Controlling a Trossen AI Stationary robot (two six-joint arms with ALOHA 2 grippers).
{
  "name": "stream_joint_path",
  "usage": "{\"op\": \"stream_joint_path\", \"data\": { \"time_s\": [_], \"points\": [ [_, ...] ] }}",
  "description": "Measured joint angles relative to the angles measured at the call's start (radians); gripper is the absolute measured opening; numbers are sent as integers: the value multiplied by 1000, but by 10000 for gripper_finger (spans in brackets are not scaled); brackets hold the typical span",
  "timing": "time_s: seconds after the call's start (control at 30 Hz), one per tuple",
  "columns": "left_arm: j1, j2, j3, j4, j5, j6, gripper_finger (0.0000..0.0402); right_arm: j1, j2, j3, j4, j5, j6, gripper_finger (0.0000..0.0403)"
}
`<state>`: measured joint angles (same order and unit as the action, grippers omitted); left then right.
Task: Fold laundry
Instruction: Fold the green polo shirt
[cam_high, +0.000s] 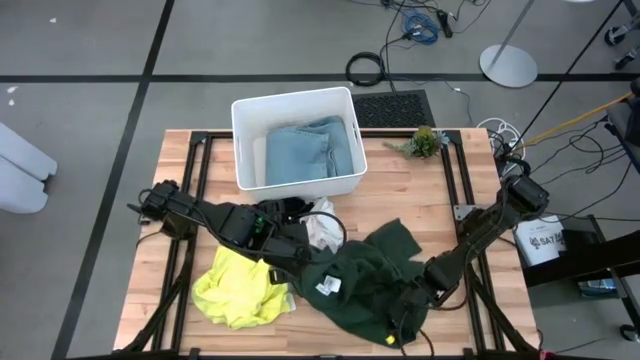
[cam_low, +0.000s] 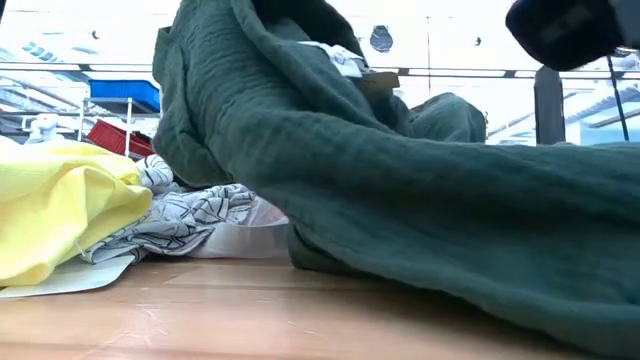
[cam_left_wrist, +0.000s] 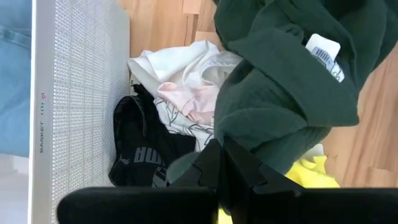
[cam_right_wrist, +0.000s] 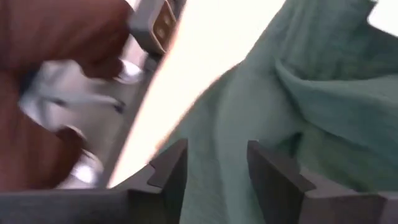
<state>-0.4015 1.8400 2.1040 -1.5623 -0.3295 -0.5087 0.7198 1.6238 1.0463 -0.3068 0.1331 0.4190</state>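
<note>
— Where are the two arms? 
— Both reach toward the table's centre, the left gripper (cam_left_wrist: 227, 165) with fingers pressed together on dark green fabric.

— And the right gripper (cam_right_wrist: 214, 171)? 
— Fingers parted, hovering over the same cloth near the table's front edge.

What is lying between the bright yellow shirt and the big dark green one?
In the low view, a crumpled white cloth with grey line pattern lies between the bright yellow cloth garment and the dark green cloth garment, touching both.
</note>
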Motion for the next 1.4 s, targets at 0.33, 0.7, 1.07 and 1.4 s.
{"op": "stream_joint_path", "data": {
  "time_s": [0.33, 0.7, 1.07, 1.4],
  "points": [
    [-6, 0, 0, 0, -6, 0, 12, -8, 4, 9, -173, 233, -137, 166],
    [-7, 0, 0, 3, -9, -1, 12, -6, 41, -11, -174, 259, -218, 165],
    [-7, 0, 0, 6, -13, -2, 12, -12, 172, -12, -180, 321, -223, 164],
    [-7, 0, 0, 8, -13, -2, 12, -28, 178, -12, -213, 419, -195, 127]
  ]
}}
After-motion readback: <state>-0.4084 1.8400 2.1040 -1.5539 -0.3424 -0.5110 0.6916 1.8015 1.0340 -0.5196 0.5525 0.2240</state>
